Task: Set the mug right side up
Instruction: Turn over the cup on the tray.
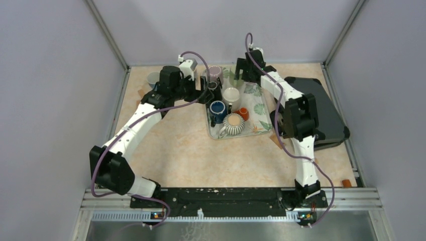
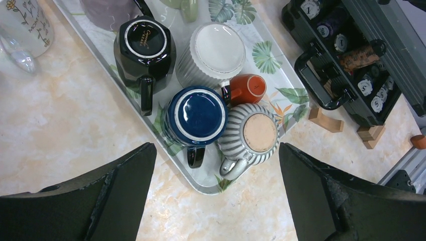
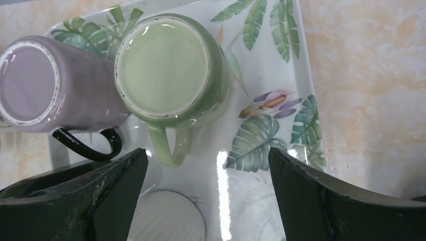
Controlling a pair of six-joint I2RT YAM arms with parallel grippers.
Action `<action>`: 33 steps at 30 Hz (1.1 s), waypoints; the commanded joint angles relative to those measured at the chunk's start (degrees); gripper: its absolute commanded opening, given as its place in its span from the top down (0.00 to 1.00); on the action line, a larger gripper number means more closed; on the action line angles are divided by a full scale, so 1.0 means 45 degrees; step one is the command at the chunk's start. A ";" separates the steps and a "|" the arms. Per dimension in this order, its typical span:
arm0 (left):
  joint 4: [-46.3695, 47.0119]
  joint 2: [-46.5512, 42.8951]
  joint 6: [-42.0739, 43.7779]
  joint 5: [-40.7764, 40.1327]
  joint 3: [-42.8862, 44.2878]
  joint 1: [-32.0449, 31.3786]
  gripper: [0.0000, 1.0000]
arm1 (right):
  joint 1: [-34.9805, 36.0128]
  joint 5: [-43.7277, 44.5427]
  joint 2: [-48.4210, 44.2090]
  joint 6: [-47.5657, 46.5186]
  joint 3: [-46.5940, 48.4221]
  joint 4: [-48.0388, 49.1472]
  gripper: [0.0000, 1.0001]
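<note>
A leaf-printed tray (image 1: 261,108) holds several mugs, all bottom up. In the left wrist view these are a black mug (image 2: 145,42), a white ribbed mug (image 2: 217,52), a blue mug (image 2: 196,114), a small orange cup (image 2: 248,88) and a grey striped mug (image 2: 256,133). My left gripper (image 2: 218,201) hangs open by the tray's left edge and holds nothing. A green mug (image 3: 166,63) and a purple mug (image 3: 47,83) stand inverted at the tray's far end. My right gripper (image 3: 206,201) is open just above bare tray, beside the green mug's handle.
An open black case (image 1: 321,108) of poker chips (image 2: 351,60) lies right of the tray, with wooden blocks (image 2: 326,119) beside it. A white flowered cup (image 2: 20,22) stands on the table left of the tray. Grey walls close in the table on three sides.
</note>
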 commanded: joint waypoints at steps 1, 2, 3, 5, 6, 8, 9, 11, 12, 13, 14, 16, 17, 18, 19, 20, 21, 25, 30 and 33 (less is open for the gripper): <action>0.0573 -0.0522 0.0273 0.0181 -0.0110 -0.0039 0.02 | -0.0065 0.0275 0.0307 -0.0393 0.1003 -0.0038 0.10; 0.0566 -0.0530 0.0278 0.0164 -0.0120 -0.0039 0.02 | -0.0065 0.0291 0.0304 -0.0383 0.0980 0.0066 0.10; 0.0582 -0.0544 0.0278 0.0142 -0.0116 -0.0048 0.02 | -0.0065 0.0257 0.0303 -0.0350 0.0945 0.0164 0.10; 0.0599 -0.0532 0.0278 0.0135 -0.0116 -0.0024 0.02 | -0.0066 0.0147 0.0455 -0.0201 0.1027 0.0252 0.11; 0.0609 -0.0522 0.0278 0.0163 -0.0116 -0.0022 0.02 | -0.0055 0.0100 0.0532 -0.0095 0.1100 0.0246 0.12; 0.0609 -0.0503 0.0259 0.0176 -0.0135 -0.0023 0.02 | 0.0023 0.0144 0.0674 -0.0009 0.1235 0.0316 0.12; 0.0617 -0.0496 0.0259 0.0210 -0.0135 -0.0029 0.02 | 0.0100 0.0226 0.0757 -0.0003 0.1292 0.0366 0.12; 0.0625 -0.0506 0.0259 0.0195 -0.0145 -0.0028 0.02 | 0.0212 0.0346 0.0968 0.0025 0.1500 0.0447 0.13; 0.0624 -0.0504 0.0259 0.0210 -0.0156 -0.0018 0.02 | 0.0268 0.0374 0.1124 0.0055 0.1640 0.0427 0.13; 0.0643 -0.0506 0.0259 0.0243 -0.0172 -0.0026 0.02 | 0.0304 0.0401 0.1292 0.0127 0.1838 0.0351 0.13; 0.0646 -0.0507 0.0259 0.0265 -0.0162 -0.0032 0.02 | 0.0323 0.0456 0.1484 0.0180 0.2053 0.0236 0.13; 0.0661 -0.0504 0.0259 0.0290 -0.0162 -0.0033 0.02 | 0.0397 0.0667 0.1821 0.0288 0.2460 0.0013 0.15; 0.0658 -0.0523 0.0259 0.0300 -0.0166 -0.0018 0.02 | 0.0430 0.0780 0.1933 0.0334 0.2595 -0.0011 0.17; 0.0684 -0.0540 0.0254 0.0291 -0.0188 -0.0026 0.02 | 0.0475 0.0909 0.1996 0.0360 0.2638 0.0042 0.18; 0.0692 -0.0517 0.0241 0.0298 -0.0202 -0.0018 0.02 | 0.0508 0.1035 0.2024 0.0400 0.2642 0.0078 0.20; 0.0689 -0.0525 0.0239 0.0318 -0.0200 -0.0026 0.01 | 0.0544 0.1172 0.2022 0.0426 0.2625 0.0100 0.22; 0.0705 -0.0526 0.0239 0.0330 -0.0222 -0.0022 0.02 | 0.0531 0.1238 0.2022 0.0432 0.2601 0.0122 0.24; 0.0727 -0.0526 0.0222 0.0363 -0.0233 -0.0031 0.02 | 0.0530 0.1548 0.2077 0.0312 0.2568 0.0068 0.32; 0.0754 -0.0484 0.0200 0.0426 -0.0259 -0.0021 0.02 | 0.0541 0.1804 0.1975 0.0154 0.2375 0.0102 0.46; 0.0772 -0.0461 0.0195 0.0453 -0.0270 -0.0033 0.02 | 0.0521 0.1620 0.1980 -0.0049 0.2339 0.0290 0.50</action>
